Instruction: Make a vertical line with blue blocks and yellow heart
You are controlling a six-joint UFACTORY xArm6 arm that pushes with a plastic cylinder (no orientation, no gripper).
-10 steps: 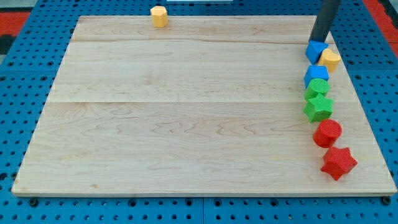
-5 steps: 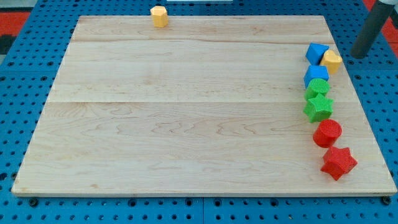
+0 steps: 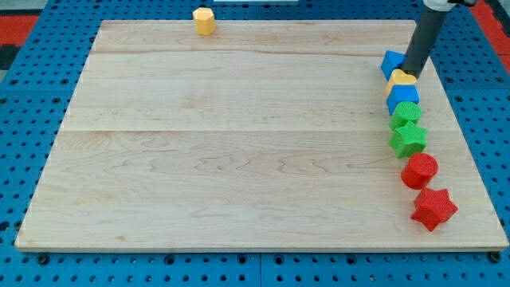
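Observation:
A blue block (image 3: pixel 391 62) sits near the board's right edge at the view's top. The yellow heart (image 3: pixel 401 80) lies just below it, wedged between it and a second blue block (image 3: pixel 404 96). These three form a short, roughly vertical column. My tip (image 3: pixel 413 72) touches the yellow heart's upper right side, right of the top blue block.
Below the blue block the column goes on with two green blocks (image 3: pixel 407 112) (image 3: pixel 408 138), a red round block (image 3: pixel 419 170) and a red star (image 3: pixel 433 208). A yellow hexagonal block (image 3: pixel 204 20) sits at the board's top edge (image 3: pixel 255 22), left of centre.
My tip swung out past the board's right edge, then came back in. The yellow heart moved left into the gap between the two blue blocks, and the top blue block shifted left.

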